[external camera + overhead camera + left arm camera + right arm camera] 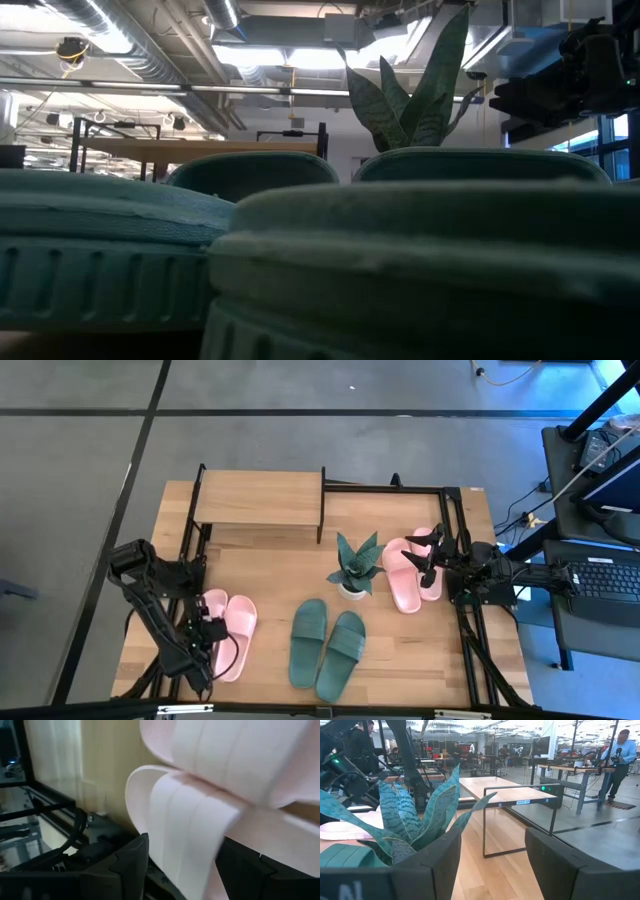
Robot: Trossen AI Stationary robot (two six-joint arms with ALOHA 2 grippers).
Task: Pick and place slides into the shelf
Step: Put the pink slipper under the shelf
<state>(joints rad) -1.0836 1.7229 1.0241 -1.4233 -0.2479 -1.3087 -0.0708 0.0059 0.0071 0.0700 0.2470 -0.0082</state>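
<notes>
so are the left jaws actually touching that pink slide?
Cannot tell. In the left wrist view the pink slide's strap sits between the left gripper jaws, but no contact shows plainly; the high view is too cluttered.

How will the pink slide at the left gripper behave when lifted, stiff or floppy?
Probably soft: in the left wrist view the pink slide shows a wide strap curving smoothly between the left gripper fingers, so it may flex under a pinch. Likely light for its size, being open and thin-walled. Its ribbed, matte surface should grip fairly well.

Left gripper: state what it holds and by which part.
Cannot be told: the left gripper sits around the wide strap of a pale pink slide, but no firm hold shows.
</notes>
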